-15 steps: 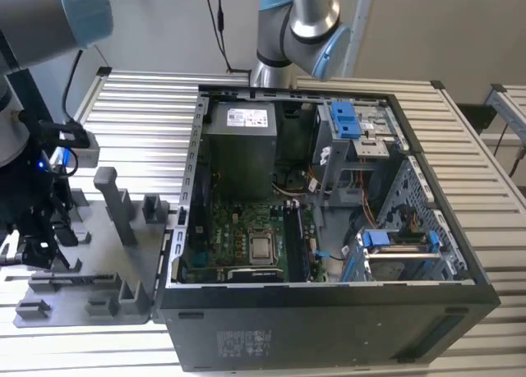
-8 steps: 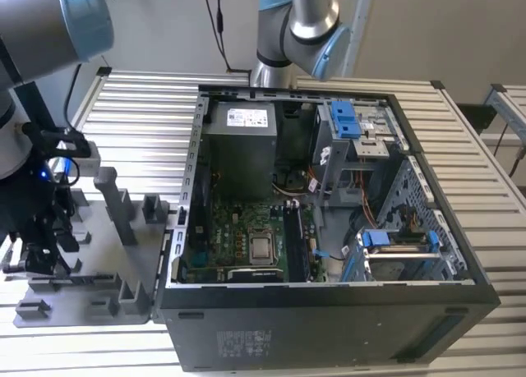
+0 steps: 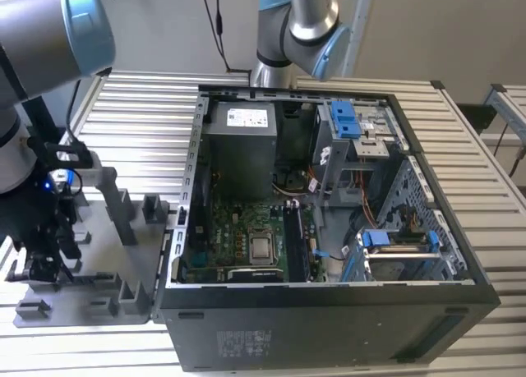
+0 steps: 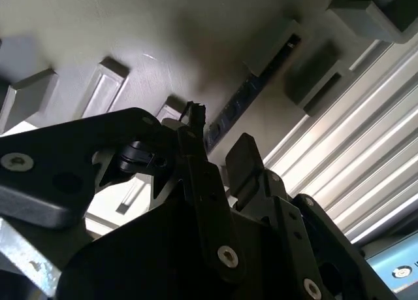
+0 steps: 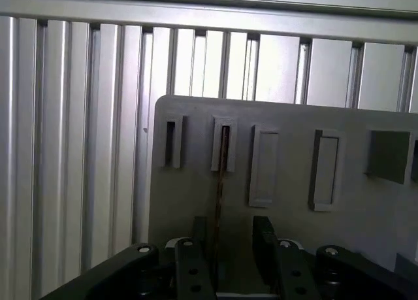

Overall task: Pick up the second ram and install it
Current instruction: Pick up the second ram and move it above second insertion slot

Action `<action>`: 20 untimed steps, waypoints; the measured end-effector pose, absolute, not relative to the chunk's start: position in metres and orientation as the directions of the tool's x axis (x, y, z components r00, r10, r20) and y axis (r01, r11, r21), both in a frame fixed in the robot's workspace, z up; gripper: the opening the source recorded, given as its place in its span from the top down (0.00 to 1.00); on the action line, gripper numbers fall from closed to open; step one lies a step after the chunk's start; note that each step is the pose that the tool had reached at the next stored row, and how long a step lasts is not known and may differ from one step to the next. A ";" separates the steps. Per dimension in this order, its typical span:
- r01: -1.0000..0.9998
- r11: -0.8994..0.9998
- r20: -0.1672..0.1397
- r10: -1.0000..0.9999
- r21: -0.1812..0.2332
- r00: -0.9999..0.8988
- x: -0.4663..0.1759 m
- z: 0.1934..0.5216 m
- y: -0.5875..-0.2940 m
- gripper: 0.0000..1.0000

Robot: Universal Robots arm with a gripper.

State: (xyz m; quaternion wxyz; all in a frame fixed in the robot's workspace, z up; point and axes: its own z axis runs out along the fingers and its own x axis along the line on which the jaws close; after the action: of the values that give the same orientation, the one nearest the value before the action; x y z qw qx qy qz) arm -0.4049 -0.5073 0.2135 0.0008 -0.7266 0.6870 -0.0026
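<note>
Grey fixture plate [image 5: 189,195], slotted, with the second ram [image 5: 221,176] standing on edge in one slot; the plate lies beside the open computer case [image 3: 329,328], at the exterior view's left. I read the gripper [image 5: 230,229] as spread and holding nothing: in the first wrist view its two fingers [image 5: 264,244] stand apart, one on each side of the stick, which sits nearer one finger than the other. Risk, in my judgement: closing off-centre could push the stick aslant in its slot, or catch only its edge, so that it slips or jams when lifted
</note>
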 end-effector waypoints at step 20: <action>-0.998 -0.056 0.003 -0.998 -0.005 0.056 -0.406 0.191 -0.512 0.58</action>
State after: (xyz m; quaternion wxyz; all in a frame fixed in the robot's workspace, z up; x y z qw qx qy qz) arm -0.4057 -0.5122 0.1914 0.0008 -0.7266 0.6870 -0.0026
